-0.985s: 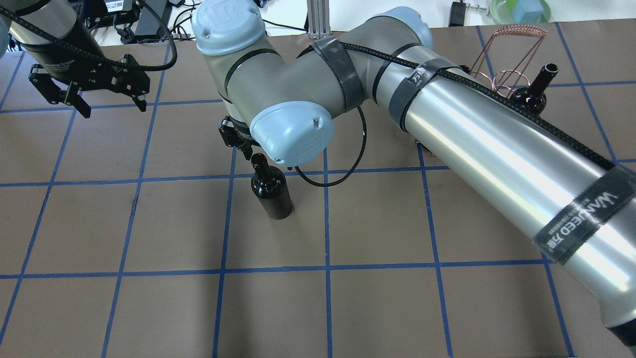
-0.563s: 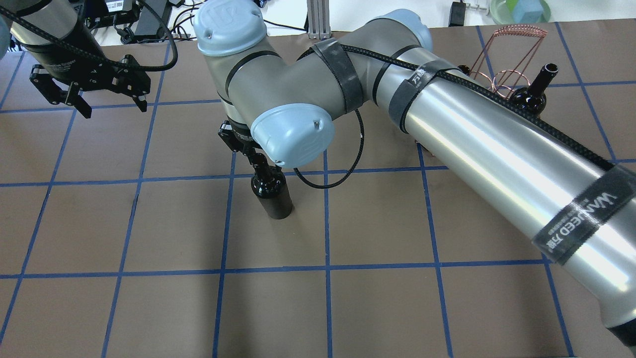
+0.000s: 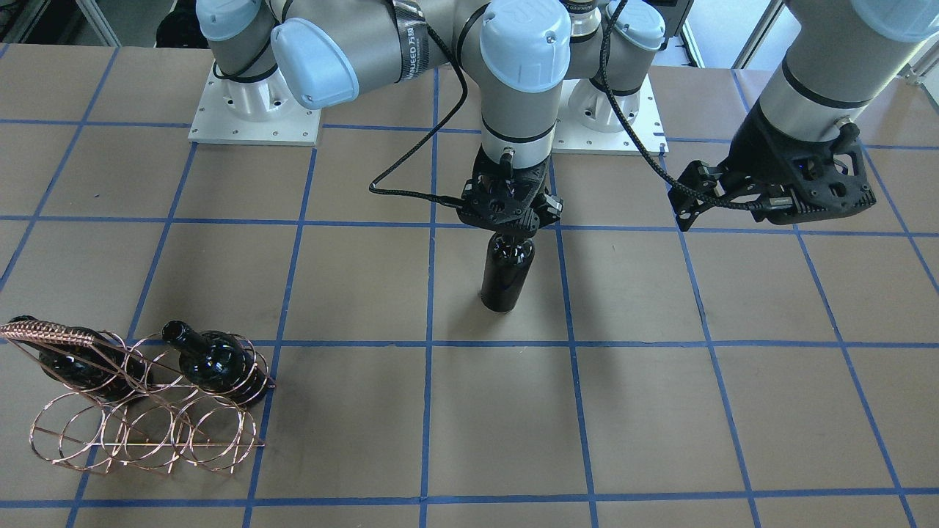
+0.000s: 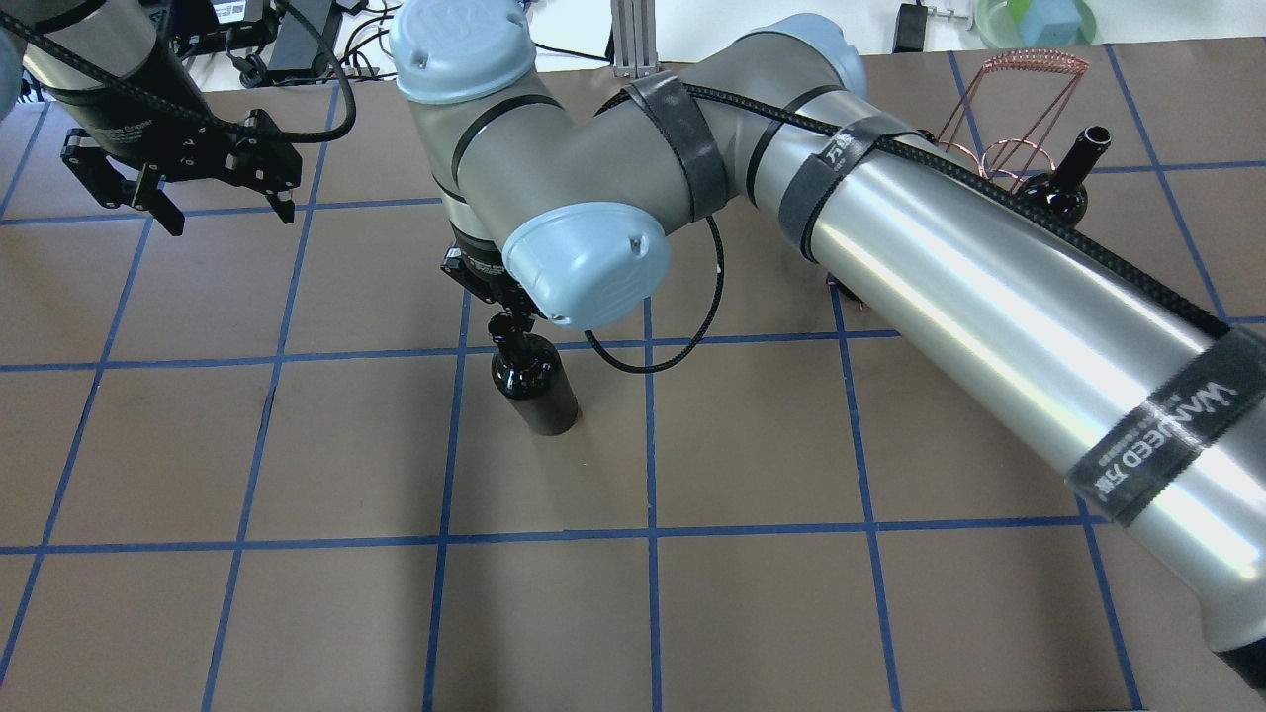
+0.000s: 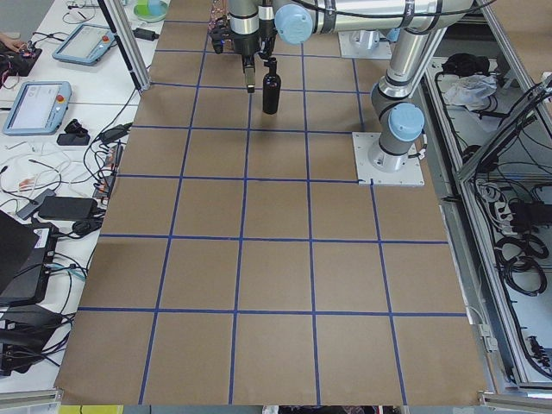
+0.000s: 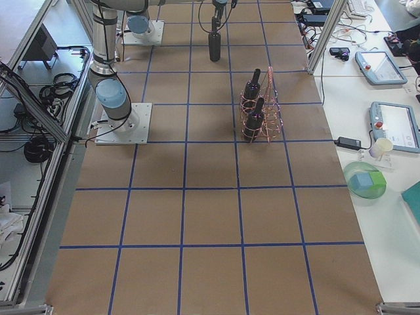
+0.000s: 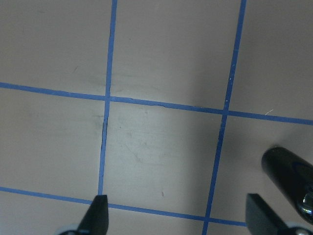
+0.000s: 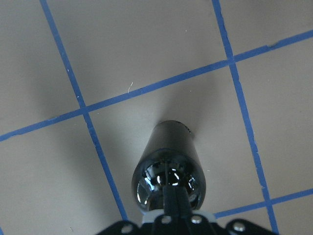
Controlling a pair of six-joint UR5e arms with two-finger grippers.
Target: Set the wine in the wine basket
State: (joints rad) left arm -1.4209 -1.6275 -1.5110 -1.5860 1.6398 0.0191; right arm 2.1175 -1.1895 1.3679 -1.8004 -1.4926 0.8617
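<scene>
The wine bottle is dark glossy glass and stands near the table's middle, leaning slightly, its base on the brown surface. It also shows in the front view and the right wrist view. My right gripper comes from above and is shut on its neck. The copper wire wine basket sits at the robot's far right with two identical bottles in it. My left gripper is open and empty, hovering far left of the bottle.
The table is brown with a blue tape grid. The right arm's long silver link reaches across above the table's right half. Both arm bases stand on white plates at the robot's side. Cables and tablets lie beyond the table's edges.
My right gripper has closed on the bottle's neck; the bottle's top has shifted slightly left, its base still in place. The left arm has barely moved.
</scene>
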